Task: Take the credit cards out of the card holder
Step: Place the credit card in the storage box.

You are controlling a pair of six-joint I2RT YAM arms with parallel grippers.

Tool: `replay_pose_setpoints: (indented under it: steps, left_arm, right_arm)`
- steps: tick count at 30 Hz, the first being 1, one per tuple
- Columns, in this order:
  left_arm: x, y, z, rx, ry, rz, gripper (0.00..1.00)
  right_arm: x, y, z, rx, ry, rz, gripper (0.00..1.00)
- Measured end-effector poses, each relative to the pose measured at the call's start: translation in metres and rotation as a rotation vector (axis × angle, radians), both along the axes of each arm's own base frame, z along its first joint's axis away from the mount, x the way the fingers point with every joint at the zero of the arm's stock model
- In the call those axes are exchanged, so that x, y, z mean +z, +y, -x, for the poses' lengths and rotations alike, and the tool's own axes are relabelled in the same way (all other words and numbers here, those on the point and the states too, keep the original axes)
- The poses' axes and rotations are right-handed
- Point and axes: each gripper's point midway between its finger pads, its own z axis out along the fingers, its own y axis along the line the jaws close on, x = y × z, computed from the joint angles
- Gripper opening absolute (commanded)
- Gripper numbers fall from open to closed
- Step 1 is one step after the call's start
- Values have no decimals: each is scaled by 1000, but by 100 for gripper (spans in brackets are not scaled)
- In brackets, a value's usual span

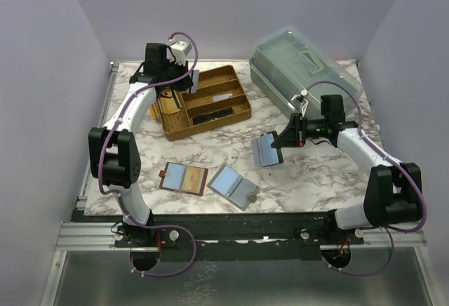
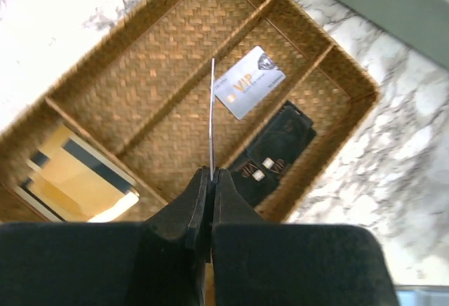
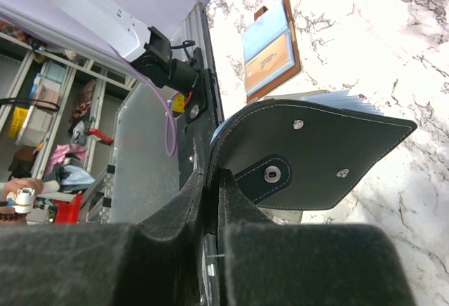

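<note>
The left gripper [image 2: 212, 180] has its fingers pressed together on the near end of a credit card [image 2: 212, 109]. The card shows edge-on as a thin line standing straight out from the fingertips, above the wicker tray [image 2: 365, 88]. In the wrist view, a stack of gold-tan cards [image 2: 77, 176] lies in the tray compartment below and left of those fingers. A silvery VIP card [image 2: 249, 81] lies flat in the middle compartment, just right of the held card's far tip. Black cards rest in the next compartment, right of the fingers. Between the two arms, nearer their bases, a brown holder [image 1: 184, 177] and a grey holder [image 1: 233, 187] lie open and close together on the marble table [image 1: 330, 180], well clear of both grippers. The right gripper [image 3: 212, 176] pinches the black cover of the card holder [image 3: 316, 158], which spreads out ahead of its fingertips. The strap tab [image 3: 270, 174] sits just beside them, and the blue-grey pockets [image 3: 337, 99] fan out along the far edge. The holder is clear of the table. A clear lidded box [image 1: 305, 64] stands beyond this gripper.
</note>
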Motion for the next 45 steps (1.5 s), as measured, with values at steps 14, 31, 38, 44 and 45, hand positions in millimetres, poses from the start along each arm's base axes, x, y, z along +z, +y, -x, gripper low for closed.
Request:
replay_pose_setpoints:
  steps: [14,31,38,44,45]
  left_arm:
    - [-62,-42,-39,-379,21,-465,0]
    - [-125,-41,-36,-481,136,-531,19]
    - [-128,-29,-57,-339,130,-594,30]
    - [-96,-23,-80,-164,48,-606,37]
    - [-88,-22,-79,-137,35,-600,41]
  right_arm:
    - [-6,-1,-4,-16,-9,31,0]
    - [-13,-1,-8,-18,15,38,0]
    - [-14,-1,-8,-24,20,46,0]
    - [-16,-2,-8,-27,19,55,0]
    - [-17,-2,-8,-27,17,56,0]
